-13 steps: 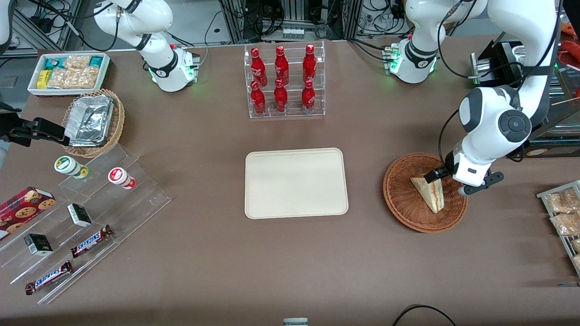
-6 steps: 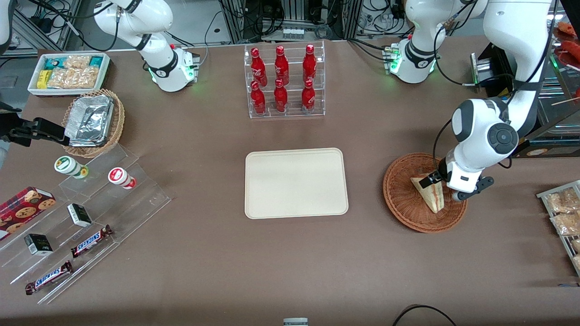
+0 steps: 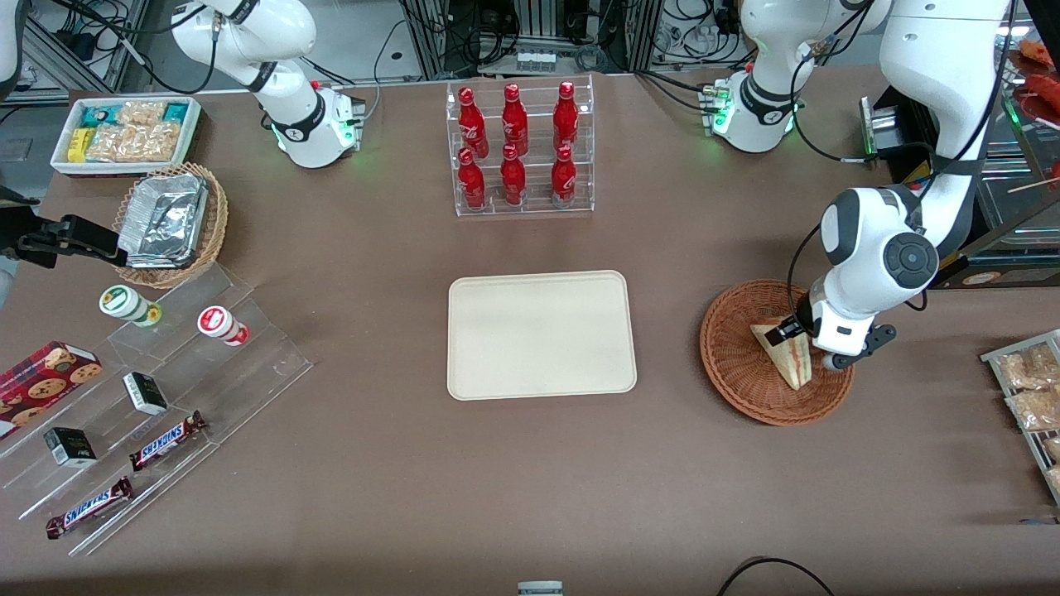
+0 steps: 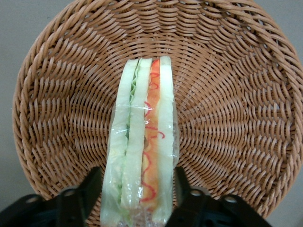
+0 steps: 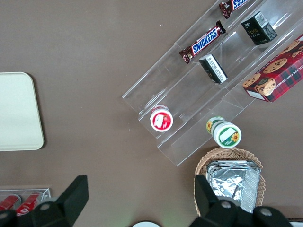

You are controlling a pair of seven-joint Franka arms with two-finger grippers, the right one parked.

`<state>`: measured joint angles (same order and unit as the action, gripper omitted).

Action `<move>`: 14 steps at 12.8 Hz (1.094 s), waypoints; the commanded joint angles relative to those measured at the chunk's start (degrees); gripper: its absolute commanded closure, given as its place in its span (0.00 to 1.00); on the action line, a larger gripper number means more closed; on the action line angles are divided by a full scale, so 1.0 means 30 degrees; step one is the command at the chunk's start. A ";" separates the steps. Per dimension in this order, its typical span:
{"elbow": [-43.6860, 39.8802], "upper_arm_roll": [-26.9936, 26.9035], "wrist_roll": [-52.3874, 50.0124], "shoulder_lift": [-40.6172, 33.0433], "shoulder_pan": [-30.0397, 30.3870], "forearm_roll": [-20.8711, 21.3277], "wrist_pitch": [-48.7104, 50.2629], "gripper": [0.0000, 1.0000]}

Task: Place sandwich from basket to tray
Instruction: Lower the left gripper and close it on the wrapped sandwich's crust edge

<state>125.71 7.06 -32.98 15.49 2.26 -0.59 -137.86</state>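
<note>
Brown bench (image 3: 397,463) surface carries the setup. We note the sandwich (image 4: 141,142) lying in the reddish-brown wicker basket (image 3: 733,364), toward the working arm's end of the bench. It is a wedge of pale bread wrapped in clear film, with green filling along one layer and a red-orange stripe along the next.

We see the gripper (image 4: 137,196) low over the basket, its two dark fingers (image 4: 87,189) spread apart on either side of the wedge's wide end, close to the wrapper; we cannot confirm contact.

The cream tray (image 3: 542,335) sits mid-bench, well apart from the basket.

Front view gives the layout but hides the fingertips under the wrist. Left wrist view shows the layers and finger placement. Right wrist view shows a tray corner and the snack rack.
</note>
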 commanded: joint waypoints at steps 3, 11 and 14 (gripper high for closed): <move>-0.0008 0.0051 -0.0580 0.0021 -0.0079 0.0315 -0.0072 1.00; -0.4606 0.0518 -0.0580 -0.0389 -0.0226 0.0286 0.6460 1.00; -0.4871 0.1452 -0.0316 -0.0535 -0.0226 0.0286 0.6579 1.00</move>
<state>111.77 9.62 -33.23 14.35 1.83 -0.59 -119.30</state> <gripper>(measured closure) 0.855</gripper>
